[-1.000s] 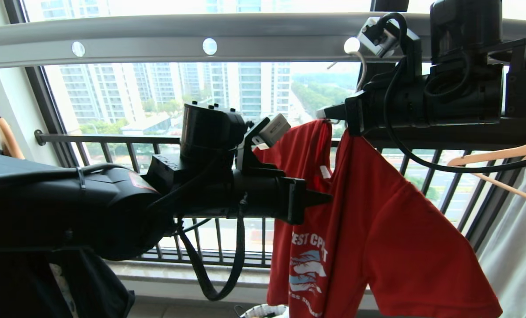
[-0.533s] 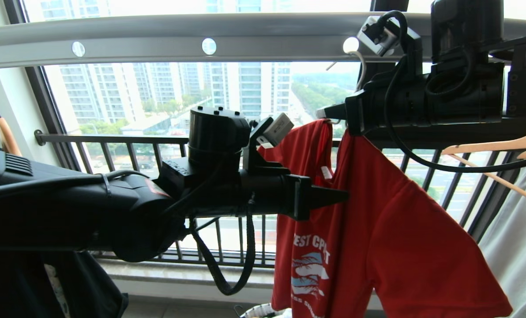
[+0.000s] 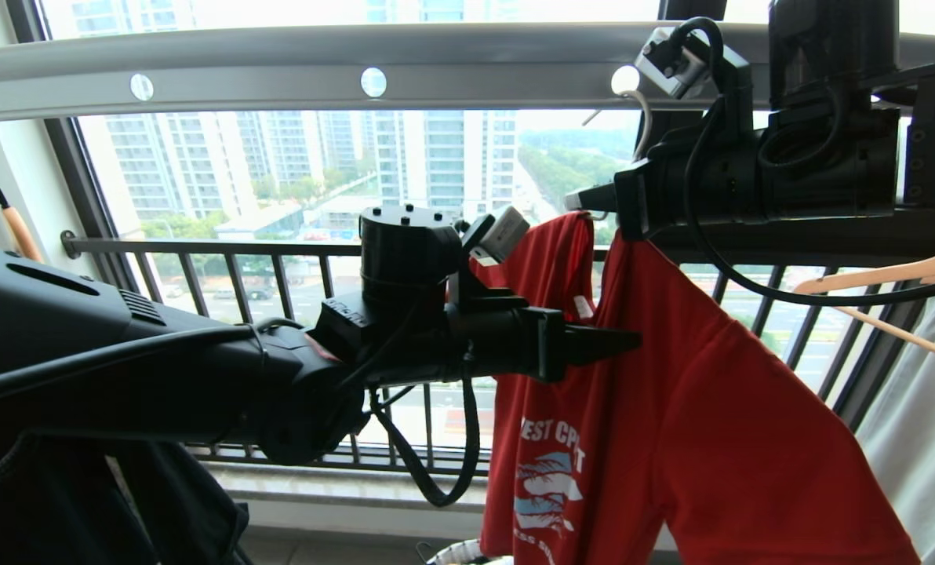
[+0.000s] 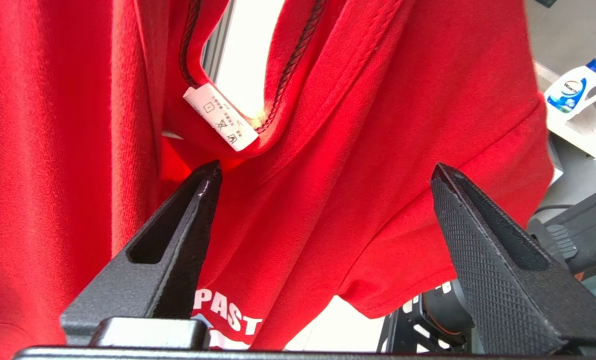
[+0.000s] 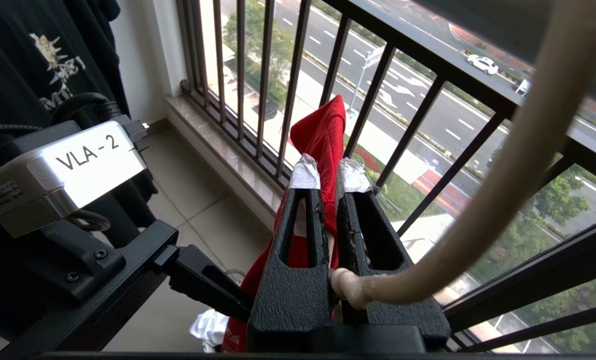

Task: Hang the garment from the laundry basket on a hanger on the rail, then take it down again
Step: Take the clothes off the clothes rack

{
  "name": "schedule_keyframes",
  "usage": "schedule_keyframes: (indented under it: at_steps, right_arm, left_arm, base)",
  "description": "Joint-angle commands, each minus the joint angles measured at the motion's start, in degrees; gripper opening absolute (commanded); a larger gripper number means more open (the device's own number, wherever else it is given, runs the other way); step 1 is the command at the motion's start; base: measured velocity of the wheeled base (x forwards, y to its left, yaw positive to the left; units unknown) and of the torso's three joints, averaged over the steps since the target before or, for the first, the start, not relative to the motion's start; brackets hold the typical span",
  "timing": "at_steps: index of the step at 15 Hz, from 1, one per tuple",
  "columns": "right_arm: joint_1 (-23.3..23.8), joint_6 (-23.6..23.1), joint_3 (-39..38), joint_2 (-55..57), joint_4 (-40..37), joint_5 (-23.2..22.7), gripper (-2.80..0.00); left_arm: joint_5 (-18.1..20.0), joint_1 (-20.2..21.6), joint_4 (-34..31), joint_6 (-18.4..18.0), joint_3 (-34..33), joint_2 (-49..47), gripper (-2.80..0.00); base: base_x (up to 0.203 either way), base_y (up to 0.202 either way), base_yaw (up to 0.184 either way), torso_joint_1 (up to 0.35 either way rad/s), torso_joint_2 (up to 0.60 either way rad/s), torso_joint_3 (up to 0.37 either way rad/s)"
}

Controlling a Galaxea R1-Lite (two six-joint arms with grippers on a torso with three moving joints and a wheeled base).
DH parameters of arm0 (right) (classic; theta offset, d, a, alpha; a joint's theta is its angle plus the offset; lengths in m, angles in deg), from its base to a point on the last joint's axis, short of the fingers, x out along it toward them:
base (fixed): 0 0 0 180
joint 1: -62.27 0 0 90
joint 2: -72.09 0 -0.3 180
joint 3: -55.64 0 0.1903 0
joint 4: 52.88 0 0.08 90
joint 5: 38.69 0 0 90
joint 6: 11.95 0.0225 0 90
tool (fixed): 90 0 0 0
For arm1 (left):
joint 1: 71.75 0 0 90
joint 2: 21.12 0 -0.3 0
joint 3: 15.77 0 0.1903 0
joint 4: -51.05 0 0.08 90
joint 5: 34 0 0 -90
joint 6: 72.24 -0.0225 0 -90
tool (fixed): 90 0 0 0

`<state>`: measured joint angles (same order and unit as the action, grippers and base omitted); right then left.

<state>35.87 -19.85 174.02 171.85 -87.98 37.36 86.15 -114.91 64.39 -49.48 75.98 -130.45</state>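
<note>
The garment [image 3: 695, 424], a red T-shirt with white lettering, hangs below the rail [image 3: 279, 78]. My right gripper [image 5: 328, 172] is shut on the bunched cloth at its top, just under the rail [image 3: 585, 200]. The hanger's whitish hook [image 3: 645, 118] curves up to the rail and crosses the base of the right fingers [image 5: 498, 200]. My left gripper [image 3: 624, 343] is level at the shirt's chest, below the collar. It stands open [image 4: 324, 171], with red cloth and the neck tag [image 4: 220, 120] just beyond its tips. The laundry basket's white rim [image 3: 467, 554] peeks in at the floor.
A thick wooden hanger [image 3: 883, 275] with a pale curtain behind it hangs right of the shirt. A black printed T-shirt [image 5: 38, 50] hangs at the left. The dark window railing [image 3: 201, 247] runs behind everything. A detergent bottle [image 4: 575, 92] stands off to the side.
My left gripper has opened and slid to the right across the front of the shirt. The right gripper has kept still, shut at the shirt's top.
</note>
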Motion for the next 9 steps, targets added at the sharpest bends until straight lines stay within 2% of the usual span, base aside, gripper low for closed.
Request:
schedule_keyframes:
  at_steps: [1, 9]
  right_arm:
    - [-0.1, -0.1, 0.2, -0.2, 0.0, -0.1, -2.8]
    - [-0.1, -0.1, 1.1, -0.3, -0.1, -0.1, -2.8]
  left_arm:
    - [0.1, 0.0, 0.2, 0.1, -0.2, -1.4, 0.0]
    - [0.3, 0.0, 0.4, 0.1, -0.5, -2.6, 0.0]
  base:
    - [0.0, 0.0, 0.0, 0.0, 0.0, 0.0]
    - [0.0, 0.0, 0.0, 0.0, 0.0, 0.0]
